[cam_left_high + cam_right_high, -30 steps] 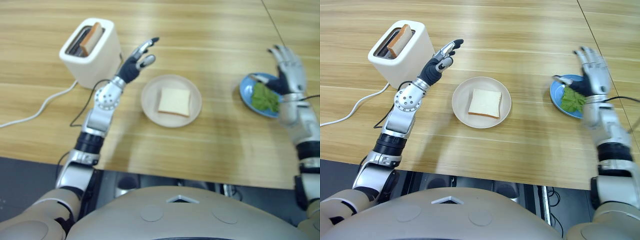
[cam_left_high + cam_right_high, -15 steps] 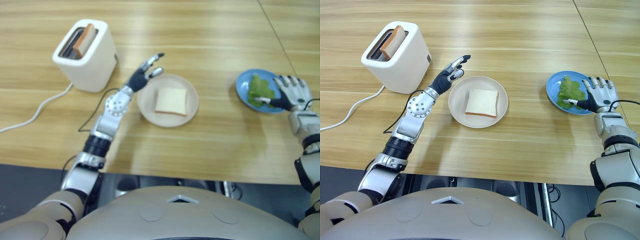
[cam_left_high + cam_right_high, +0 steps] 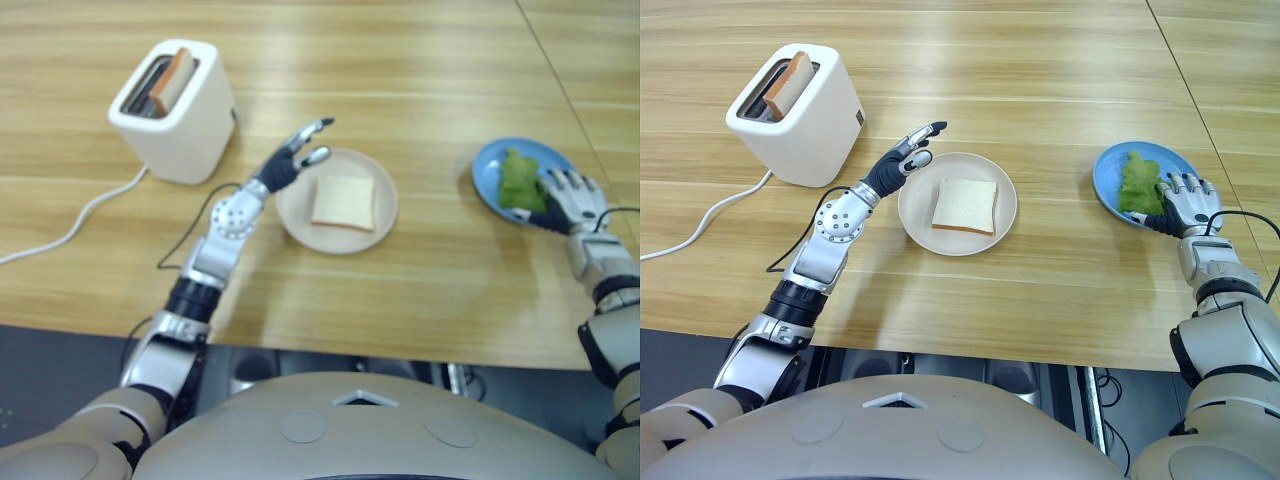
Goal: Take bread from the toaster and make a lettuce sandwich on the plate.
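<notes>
the right hand (image 3: pixel 1185 200) has dropped onto the near edge of the blue dish (image 3: pixel 1103 180), against the lettuce (image 3: pixel 1135 185); whether it grips the leaf i cannot tell; the left hand (image 3: pixel 902 160), spread and empty, is still by the plate (image 3: pixel 915 218) rim, where one bread slice (image 3: pixel 964 206) lies. lettuce likely goes on next, the toaster's second slice (image 3: pixel 790 80) after.

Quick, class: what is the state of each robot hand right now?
Left hand: open, holding nothing.
Right hand: against the lettuce; whether it grips cannot be told.
</notes>
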